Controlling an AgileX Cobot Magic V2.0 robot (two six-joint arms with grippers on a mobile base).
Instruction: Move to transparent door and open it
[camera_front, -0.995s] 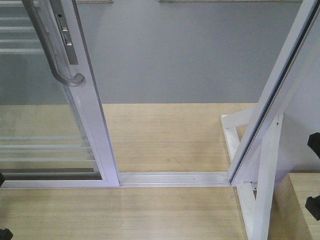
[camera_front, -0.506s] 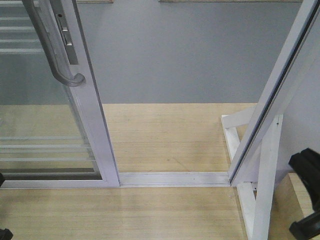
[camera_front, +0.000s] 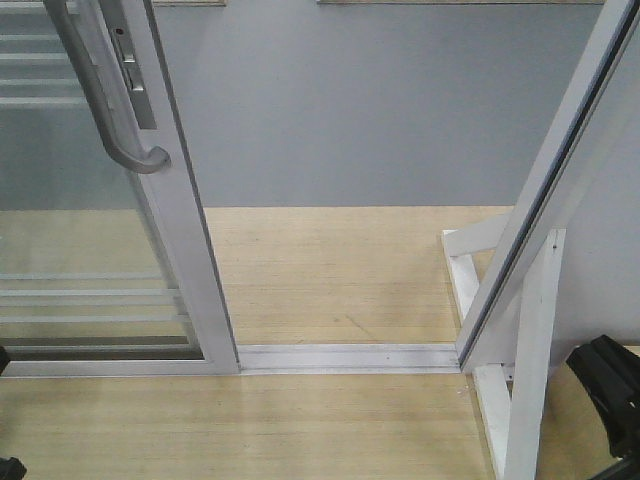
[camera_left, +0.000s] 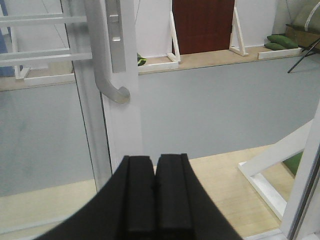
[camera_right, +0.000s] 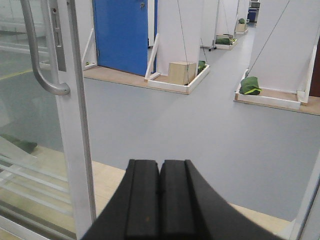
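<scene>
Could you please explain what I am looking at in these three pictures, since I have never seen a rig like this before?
This is a mobile robot with two arms, filmed by three of its own cameras at one moment. The front-facing view looks down at a wooden floor and a sliding-door track. On the left stands the transparent door, a glass panel in a white frame with a curved grey handle. It is slid aside, leaving a gap between its edge and the white jamb post. The other two pictures come from cameras on the wrists. Each shows its own black two-fingered gripper at the bottom: the left gripper and the right gripper. Both are shut with the fingers pressed together, and neither holds anything. Neither touches the handle. Beyond the doorway lies a grey floor.
</scene>
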